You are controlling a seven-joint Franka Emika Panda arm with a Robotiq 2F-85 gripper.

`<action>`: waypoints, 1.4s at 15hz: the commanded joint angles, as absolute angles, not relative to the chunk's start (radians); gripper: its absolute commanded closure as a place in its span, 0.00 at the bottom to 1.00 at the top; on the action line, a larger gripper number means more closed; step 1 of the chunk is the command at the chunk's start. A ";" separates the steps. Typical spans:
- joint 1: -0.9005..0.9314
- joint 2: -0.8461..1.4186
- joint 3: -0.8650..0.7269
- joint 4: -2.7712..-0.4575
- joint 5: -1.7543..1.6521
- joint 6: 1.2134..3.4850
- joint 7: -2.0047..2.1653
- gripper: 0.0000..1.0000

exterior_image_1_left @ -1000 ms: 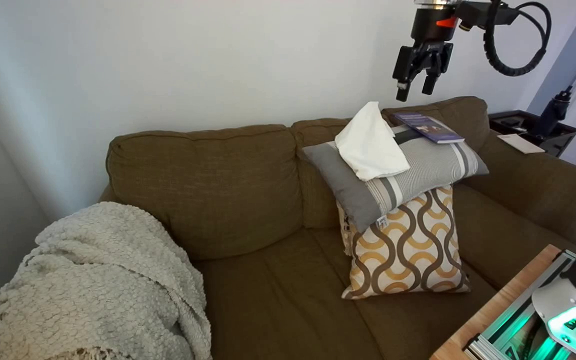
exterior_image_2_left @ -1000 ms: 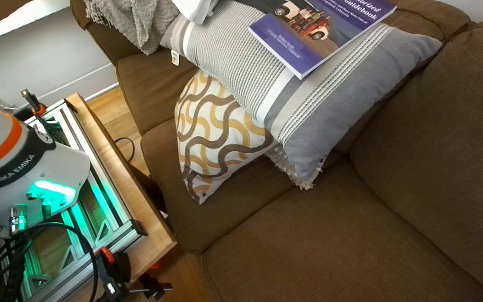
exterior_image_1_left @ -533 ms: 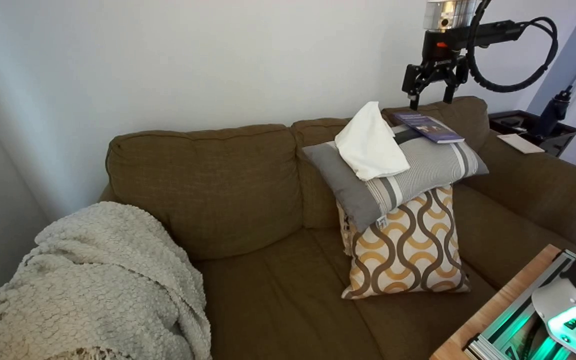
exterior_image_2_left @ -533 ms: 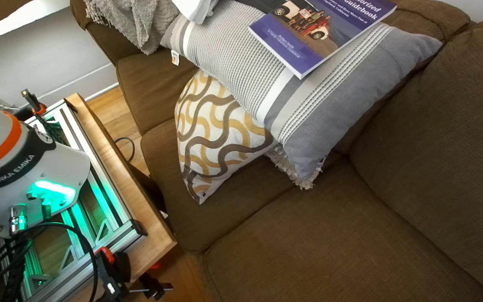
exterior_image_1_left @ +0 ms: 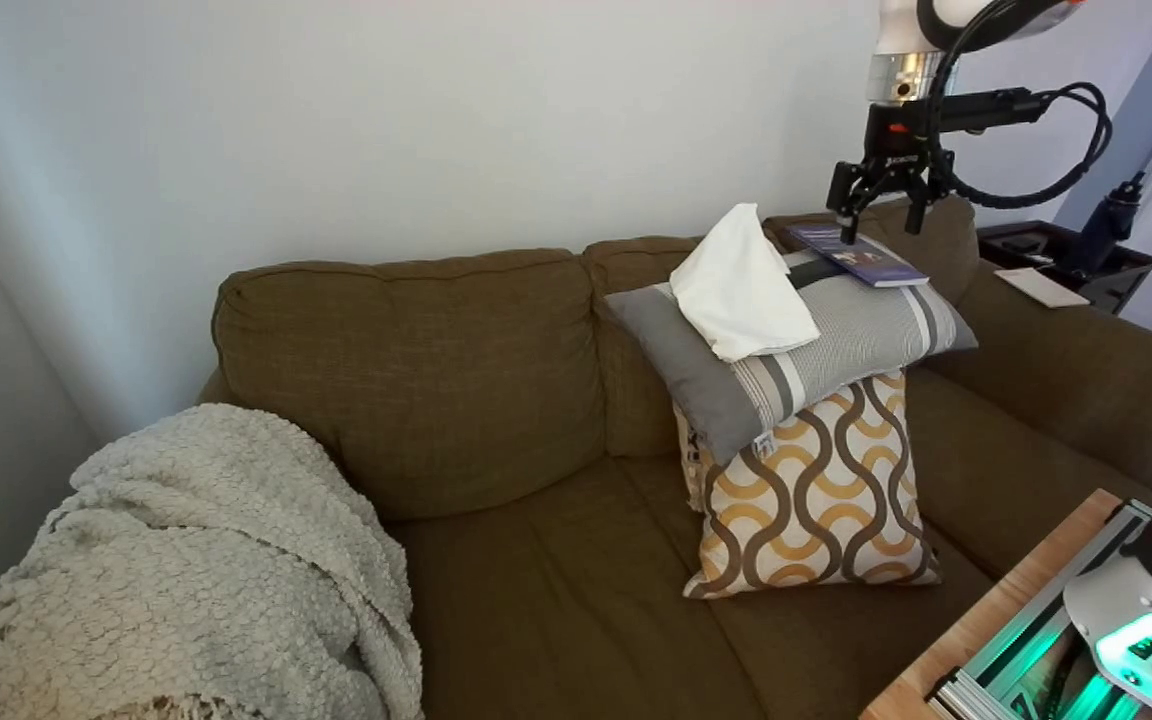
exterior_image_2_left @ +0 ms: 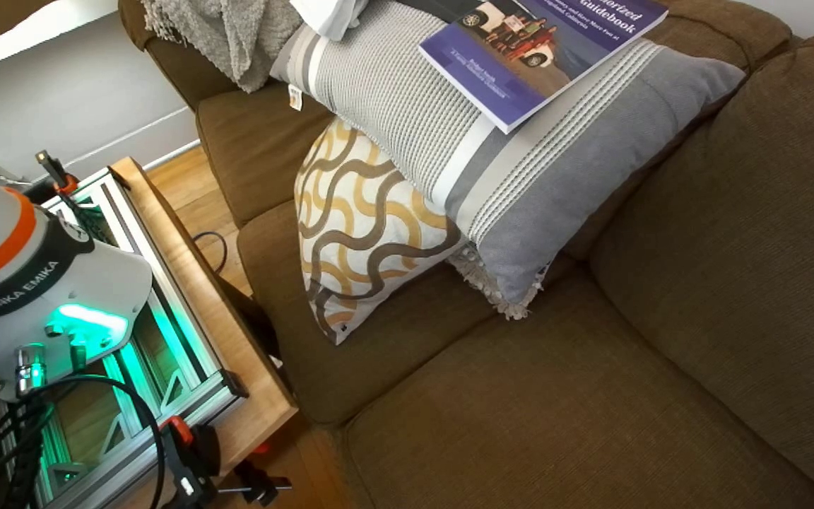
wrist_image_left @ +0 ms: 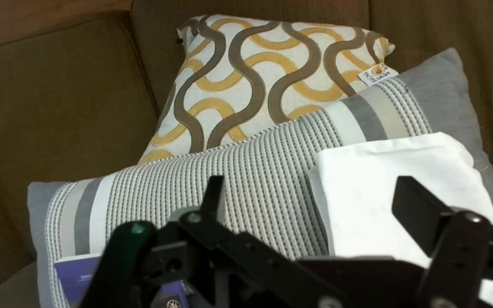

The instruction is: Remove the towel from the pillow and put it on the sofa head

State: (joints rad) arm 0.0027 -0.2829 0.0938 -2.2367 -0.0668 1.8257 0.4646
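White towel (exterior_image_1_left: 744,290): lying on the striped pillow (exterior_image_1_left: 871,320), toward its left end in an exterior view, one corner peaked upward; in the wrist view it covers the right part of the pillow.
End effector (exterior_image_1_left: 881,232): pointing down above the pillow, fingers spread wide, holding nothing; in the wrist view the left finger shows against the ribbed cloth and the right one against the towel. How high it hangs I cannot tell.
Purple book (exterior_image_1_left: 861,258): flat on the same pillow, right of the towel in an exterior view.
Dark patch (exterior_image_1_left: 814,270): between towel and book, too little showing to identify.
Patterned pillow (exterior_image_1_left: 816,500): on the seat, nearer than the striped one, which lies tilted across its upper part; brown waves and yellow arcs on white.
Sofa head (exterior_image_1_left: 406,268): top edge of the brown backrest, on the far side before the wall (exterior_image_1_left: 386,130).
Fleecy blanket (exterior_image_1_left: 206,560): heaped at near left in an exterior view.
White card (exterior_image_1_left: 1041,287): on the sofa's right arm.
Tabletop (exterior_image_1_left: 996,610): wooden, near right, bearing the robot base (exterior_image_1_left: 1151,600).
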 commanded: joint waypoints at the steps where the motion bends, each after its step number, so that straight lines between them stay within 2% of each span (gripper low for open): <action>1: -0.006 -0.293 0.015 -2.268 -0.007 1.910 0.229 0.00; 7: 0.004 -0.225 -0.110 -2.237 0.205 2.060 -0.191 0.00; 12: -0.013 -0.073 -0.189 -2.056 0.414 1.973 -0.516 0.00; 14: -0.032 -0.016 -0.192 -1.967 0.476 1.911 -0.526 0.00; 15: -0.036 -0.089 -0.165 -2.069 0.418 1.983 -0.487 0.00; 21: -0.052 -0.019 -0.161 -1.974 0.453 1.936 -0.503 0.00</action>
